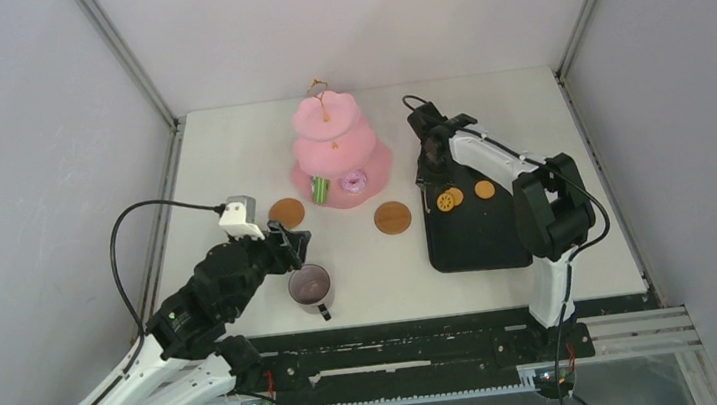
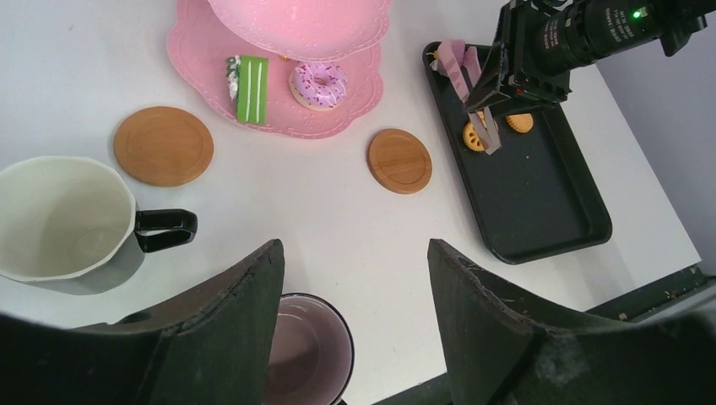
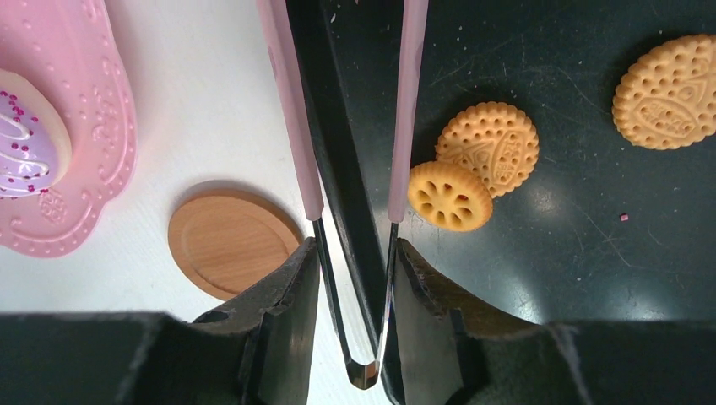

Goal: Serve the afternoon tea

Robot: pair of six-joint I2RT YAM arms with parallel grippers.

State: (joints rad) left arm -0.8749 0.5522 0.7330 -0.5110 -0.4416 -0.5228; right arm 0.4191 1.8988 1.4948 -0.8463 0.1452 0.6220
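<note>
The pink three-tier cake stand (image 1: 334, 150) stands at the back centre. Its bottom tier (image 2: 279, 122) holds a green cake slice (image 2: 250, 87) and a sprinkled donut (image 2: 318, 84). Two round brown coasters (image 1: 286, 211) (image 1: 392, 217) lie bare in front of it. A pale mug (image 1: 310, 286) with a pinkish inside stands near the front, just below my open left gripper (image 2: 355, 249). A second mug (image 2: 59, 219), pale inside, stands to its left. My right gripper (image 3: 355, 249) is shut on thin tongs (image 3: 404, 126), whose bent end hangs by yellow biscuits (image 3: 450, 196) (image 3: 490, 148).
A black rectangular tray (image 1: 479, 240) lies at the right with one more biscuit (image 3: 671, 80) on it. Grey walls and metal frame posts (image 1: 134, 65) close in the white table on three sides. A dark rail (image 1: 419, 342) runs along the front edge.
</note>
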